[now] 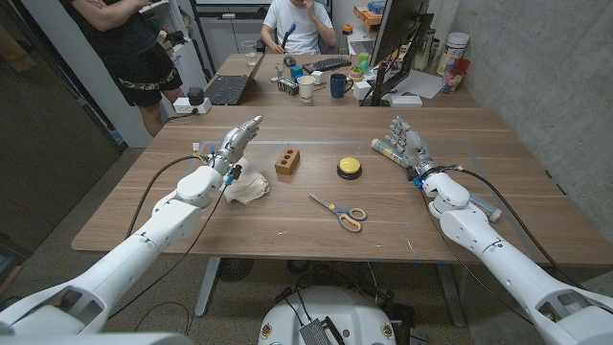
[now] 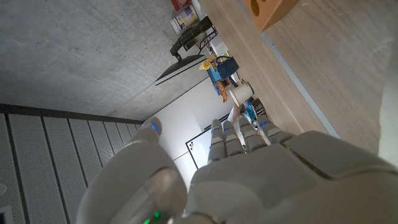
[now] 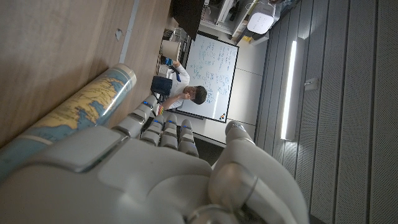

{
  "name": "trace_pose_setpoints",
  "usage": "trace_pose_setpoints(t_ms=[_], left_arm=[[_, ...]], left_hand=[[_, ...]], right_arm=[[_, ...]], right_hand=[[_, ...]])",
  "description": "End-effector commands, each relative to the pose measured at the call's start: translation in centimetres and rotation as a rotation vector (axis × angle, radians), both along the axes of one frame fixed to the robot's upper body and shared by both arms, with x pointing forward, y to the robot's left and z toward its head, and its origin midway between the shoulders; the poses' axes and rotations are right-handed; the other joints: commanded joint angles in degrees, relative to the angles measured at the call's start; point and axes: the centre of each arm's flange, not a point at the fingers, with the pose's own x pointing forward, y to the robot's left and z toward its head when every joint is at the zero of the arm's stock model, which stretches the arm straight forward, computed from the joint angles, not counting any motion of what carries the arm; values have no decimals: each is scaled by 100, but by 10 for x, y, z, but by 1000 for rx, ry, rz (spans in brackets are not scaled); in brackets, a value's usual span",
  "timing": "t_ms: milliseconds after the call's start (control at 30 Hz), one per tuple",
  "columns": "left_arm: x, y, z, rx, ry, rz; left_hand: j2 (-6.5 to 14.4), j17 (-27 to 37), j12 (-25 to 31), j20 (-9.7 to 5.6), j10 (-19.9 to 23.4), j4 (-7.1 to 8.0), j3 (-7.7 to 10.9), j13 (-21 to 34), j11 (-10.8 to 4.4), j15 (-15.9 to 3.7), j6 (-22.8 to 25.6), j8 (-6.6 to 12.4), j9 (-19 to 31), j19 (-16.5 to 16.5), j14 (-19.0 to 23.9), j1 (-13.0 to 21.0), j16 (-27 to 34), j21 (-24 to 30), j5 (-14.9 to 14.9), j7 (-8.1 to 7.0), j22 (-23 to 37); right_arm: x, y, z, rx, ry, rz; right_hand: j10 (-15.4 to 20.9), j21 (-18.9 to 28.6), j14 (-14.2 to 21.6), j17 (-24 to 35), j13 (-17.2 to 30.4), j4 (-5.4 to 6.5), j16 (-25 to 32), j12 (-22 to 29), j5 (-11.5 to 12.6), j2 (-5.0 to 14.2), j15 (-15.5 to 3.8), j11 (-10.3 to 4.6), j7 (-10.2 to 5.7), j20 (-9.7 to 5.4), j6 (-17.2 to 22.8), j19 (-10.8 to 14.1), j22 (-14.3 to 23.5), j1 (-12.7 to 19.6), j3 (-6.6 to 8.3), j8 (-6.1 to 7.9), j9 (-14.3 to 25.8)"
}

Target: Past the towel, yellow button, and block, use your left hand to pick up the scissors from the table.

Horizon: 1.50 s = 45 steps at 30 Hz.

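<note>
Scissors (image 1: 338,212) nearest, untouched on table (image 1: 192,225); left hand (image 1: 237,142) empty, fingers extended, above towel (image 1: 246,184).

Across the table (image 1: 144,206) from your left: towel (image 1: 247,185), block (image 1: 287,160), button (image 1: 350,169). Scissors (image 1: 338,211) lie nearer you, between block and button. Left hand (image 1: 234,147) hovers just behind the towel. Right hand (image 1: 409,146) sits beside a rolled tube (image 1: 381,149), right of the button.
</note>
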Motion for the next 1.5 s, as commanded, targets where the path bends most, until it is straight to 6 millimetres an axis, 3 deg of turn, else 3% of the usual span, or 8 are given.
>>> trace_pose_setpoints(t_ms=[33, 333, 700, 867, 1133, 1200, 1500], left_arm=[[-8, 0, 16, 155, -3, 63], [-17, 5, 34, 309, -3, 124], [-24, 2, 49, 447, -9, 190], [-30, 1, 61, 493, -35, 231], [-31, -5, 71, 584, -42, 266], [-32, -10, 74, 643, -55, 299], [-36, -20, 90, 787, -73, 348]], left_hand=[[12, -4, 5, 141, -53, -123, 33, 7, 19, -116, 76, 27, 38, -23, -51, 184, -16, -45, 44, 29, 17], [12, -3, -2, 248, -93, -220, 55, 10, 65, -97, 81, 30, 49, -24, -90, 341, -23, -82, 51, 24, 25], [1, 0, 2, 381, -120, -353, 81, 16, 2, -59, 84, 38, 62, 4, -97, 553, -16, -115, 60, -39, 35], [19, 1, 14, 355, -110, -477, 120, 20, -12, -89, 124, 63, 72, -117, -110, 767, -14, -199, 73, -83, 42], [77, 1, 27, 378, -95, -614, 183, 24, -53, -118, 180, 97, 83, -131, -117, 1033, -9, -244, 86, -196, 48], [102, 1, 22, 397, -112, -668, 209, 26, -149, -132, 173, 100, 88, -132, -121, 1141, -9, -259, 87, -240, 51], [134, -2, -8, 432, -229, -837, 266, 36, -235, -230, 172, 129, 114, -204, -306, 1487, -56, -336, 74, -419, 64]], right_arm=[[-4, -2, 4, 6, -29, -8], [-8, -8, 14, -10, -52, -34], [-10, -5, 18, -4, -95, -64], [-9, -4, 18, -1, -92, -69], [-9, -4, 20, 12, -100, -72], [-9, -4, 21, 18, -103, -71], [-10, -2, 25, 19, -114, -75]], right_hand=[[29, 5, 4, 22, 18, -3, 37, 19, 33, -11, 32, 13, -3, -197, 39, -21, 20, -42, -16, 31, 9], [53, 11, 17, 20, 18, -12, 43, 28, 37, -12, 16, 8, -13, -205, 77, -15, 19, -55, -28, 45, 9], [170, 30, 118, 14, 17, -27, 73, 70, 47, -10, -30, -42, -64, -229, 218, 27, 19, -77, -41, 90, 9], [203, 32, 142, 16, 17, -23, 78, 80, 50, -6, -46, -37, -67, -234, 230, 33, 19, -92, -43, 89, 9], [218, 28, 152, 15, 17, -23, 74, 82, 55, -4, -38, -33, -73, -232, 243, 21, 19, -103, -44, 87, 9], [225, 25, 152, 13, 17, -26, 72, 83, 56, -6, -31, -32, -72, -227, 252, 13, 19, -104, -44, 89, 9], [226, 17, 158, 12, 17, -28, 67, 81, 58, -12, -25, -18, -68, -217, 259, -9, 19, -115, -48, 86, 9]])
